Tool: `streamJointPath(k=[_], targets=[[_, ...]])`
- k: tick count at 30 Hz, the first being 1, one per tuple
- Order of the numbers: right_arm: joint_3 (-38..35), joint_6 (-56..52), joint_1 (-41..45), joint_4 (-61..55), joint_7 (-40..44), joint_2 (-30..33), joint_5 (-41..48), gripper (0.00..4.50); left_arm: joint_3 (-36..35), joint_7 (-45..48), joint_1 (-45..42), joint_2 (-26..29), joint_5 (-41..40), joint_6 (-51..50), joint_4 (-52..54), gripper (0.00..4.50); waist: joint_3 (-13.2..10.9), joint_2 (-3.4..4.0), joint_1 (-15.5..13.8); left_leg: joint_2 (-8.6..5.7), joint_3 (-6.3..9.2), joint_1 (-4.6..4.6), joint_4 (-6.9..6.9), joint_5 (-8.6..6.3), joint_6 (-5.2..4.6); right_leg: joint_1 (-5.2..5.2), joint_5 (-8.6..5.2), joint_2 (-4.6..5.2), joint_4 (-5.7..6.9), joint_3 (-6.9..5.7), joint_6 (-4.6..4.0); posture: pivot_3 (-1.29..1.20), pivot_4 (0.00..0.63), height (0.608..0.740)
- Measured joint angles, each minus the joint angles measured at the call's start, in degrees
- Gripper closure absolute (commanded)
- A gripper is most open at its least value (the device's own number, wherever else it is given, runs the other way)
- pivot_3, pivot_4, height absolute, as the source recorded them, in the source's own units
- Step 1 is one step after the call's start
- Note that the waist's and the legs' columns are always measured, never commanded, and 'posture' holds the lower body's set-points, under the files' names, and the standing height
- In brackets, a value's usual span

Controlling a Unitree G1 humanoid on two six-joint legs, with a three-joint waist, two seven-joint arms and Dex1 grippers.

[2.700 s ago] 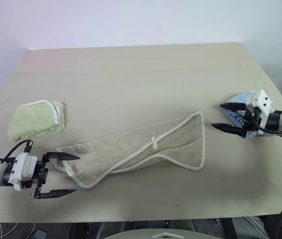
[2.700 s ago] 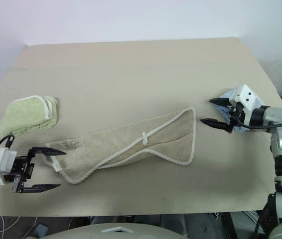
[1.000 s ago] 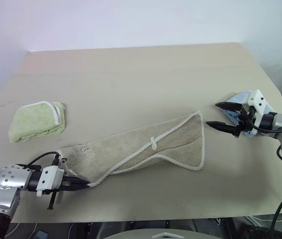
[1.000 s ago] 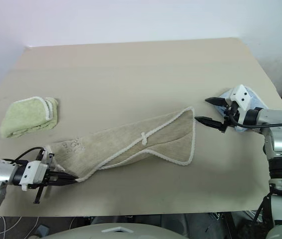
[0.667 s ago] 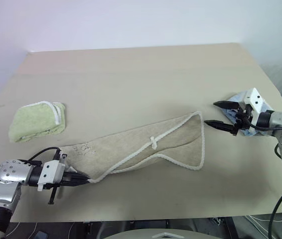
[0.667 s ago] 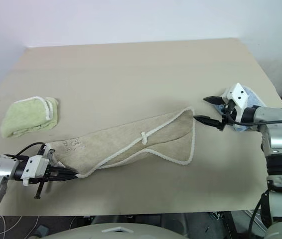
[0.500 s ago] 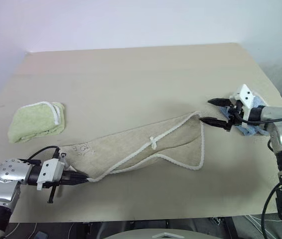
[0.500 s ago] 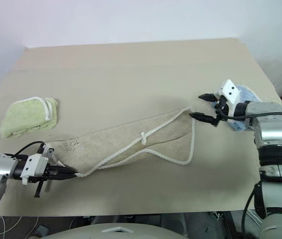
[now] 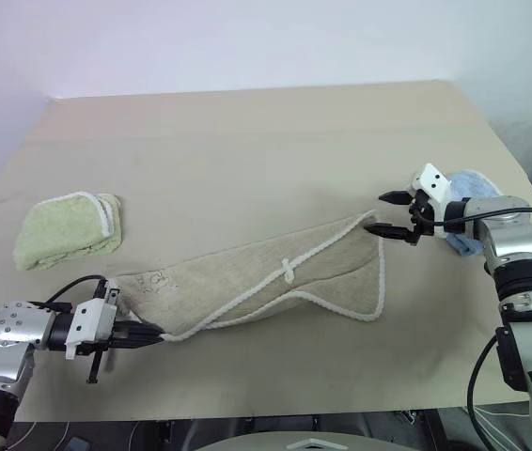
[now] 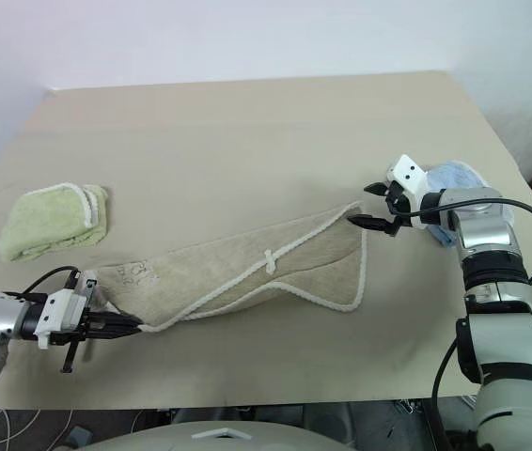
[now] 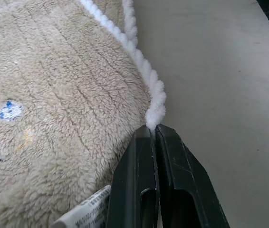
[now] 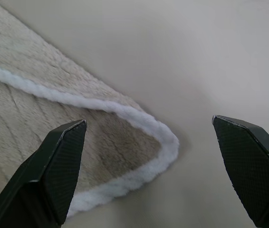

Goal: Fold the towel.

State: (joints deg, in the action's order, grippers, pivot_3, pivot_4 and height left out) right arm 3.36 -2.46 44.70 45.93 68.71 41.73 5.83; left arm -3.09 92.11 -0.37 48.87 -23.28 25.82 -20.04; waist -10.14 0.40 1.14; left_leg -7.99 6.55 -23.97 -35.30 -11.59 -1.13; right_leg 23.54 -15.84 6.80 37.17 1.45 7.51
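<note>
The towel (image 9: pixel 266 277) is beige with white corded edging and lies folded in a long slanted strip across the table's near half. At its near left corner my left gripper (image 9: pixel 153 332) is shut on the white cord; the left wrist view shows the cord's end (image 11: pixel 154 114) pinched at the tips of the two closed fingers (image 11: pixel 141 156). At the towel's far right corner (image 12: pixel 165 140) my right gripper (image 9: pixel 379 213) hangs open just above it. The corner lies between its two spread fingertips (image 12: pixel 70 135).
A small folded light-green towel (image 9: pixel 67 227) sits at the left of the table (image 9: pixel 247 141). A light-blue towel (image 9: pixel 468 183) lies near the right edge, behind my right wrist. The far half of the table is bare.
My left gripper, earlier open beside the towel's left corner, has shut on the corded edge and stays there. My right gripper moved left from the blue towel to the beige towel's right corner, still open.
</note>
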Motion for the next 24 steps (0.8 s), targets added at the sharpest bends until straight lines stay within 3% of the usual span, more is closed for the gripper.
streamJointPath(k=[7, 11, 21, 24], targets=[[0.8, 2.6, 2.2, 4.2, 0.2, -1.5, -2.1, 0.0, -0.4, 0.0, 0.4, 0.0, 0.0, 0.6, -0.1, 4.47, 0.0, 0.0, 0.0, 0.0, 0.0, 0.01, 0.02, 0.0, 0.01, 0.01, 0.01, -0.01, 0.02, 0.0, -0.01, 0.0, 0.15, 0.728], [0.8, 3.8, 2.8, 5.7, 0.3, -2.3, -2.9, 0.91, -0.6, -0.2, 0.7, 0.0, -0.1, 0.7, 0.0, 4.5, 0.0, 0.0, 0.0, 0.0, -0.01, 0.01, 0.03, 0.0, 0.01, 0.01, 0.01, -0.01, 0.02, 0.0, -0.01, 0.0, 0.15, 0.728], [0.7, 5.2, 3.5, 6.7, 0.9, -2.5, -3.9, 4.31, -0.6, -0.7, 0.8, 0.0, -0.2, 0.7, -0.1, 4.5, 0.0, 0.01, 0.0, 0.0, 0.0, 0.02, 0.04, 0.01, 0.01, 0.02, 0.02, -0.01, 0.03, 0.0, -0.02, 0.0, 0.15, 0.728], [0.6, 5.2, 3.4, 6.0, 1.2, -2.5, -3.8, 4.47, -0.5, -0.9, -0.4, -0.1, 0.1, 0.8, -1.1, 4.5, 0.0, 0.01, -0.1, 0.0, 0.0, 0.02, 0.03, 0.01, 0.02, 0.02, 0.02, -0.02, 0.04, 0.0, -0.02, 0.0, 0.15, 0.728]])
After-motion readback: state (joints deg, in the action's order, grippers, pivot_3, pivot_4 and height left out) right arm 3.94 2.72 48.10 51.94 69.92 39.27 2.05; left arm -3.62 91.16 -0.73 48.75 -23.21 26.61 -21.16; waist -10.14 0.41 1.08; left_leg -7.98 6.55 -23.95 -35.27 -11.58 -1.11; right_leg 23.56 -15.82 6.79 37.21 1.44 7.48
